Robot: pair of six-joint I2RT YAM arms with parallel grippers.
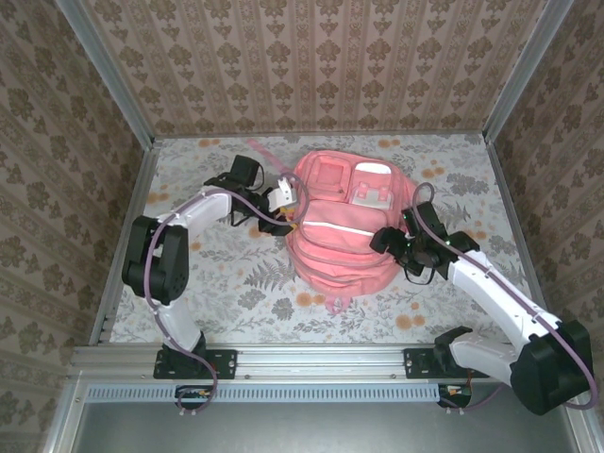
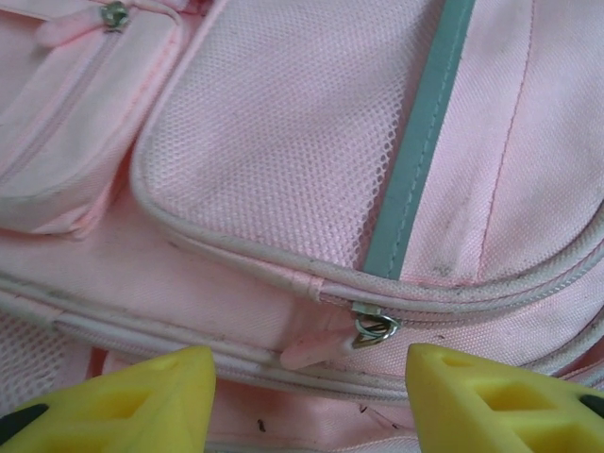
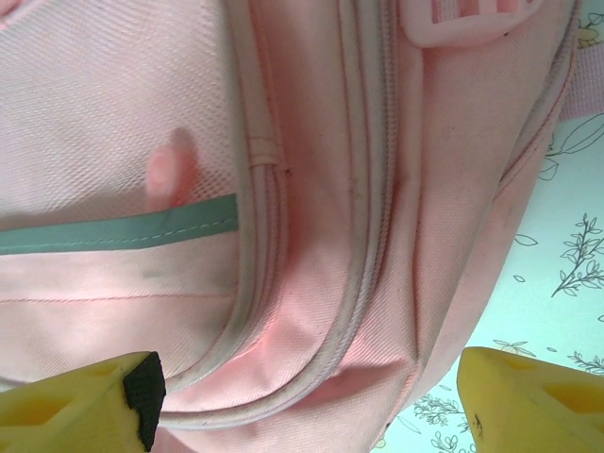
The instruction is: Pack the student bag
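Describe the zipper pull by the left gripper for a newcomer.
On the pink student bag, follow the grey-green strip to the piped seam. The metal slider with a pink tab sits just beneath; the other slider tops the small side pocket.

Robotics lab booth dressed like a home room: three walls of brown patterned wallpaper (image 1: 321,66) held in bare metal posts (image 1: 107,75), a table (image 1: 236,283) under a floral cover, and a left arm (image 1: 189,219) and right arm (image 1: 495,293) bolted to a metal rail (image 1: 321,361).
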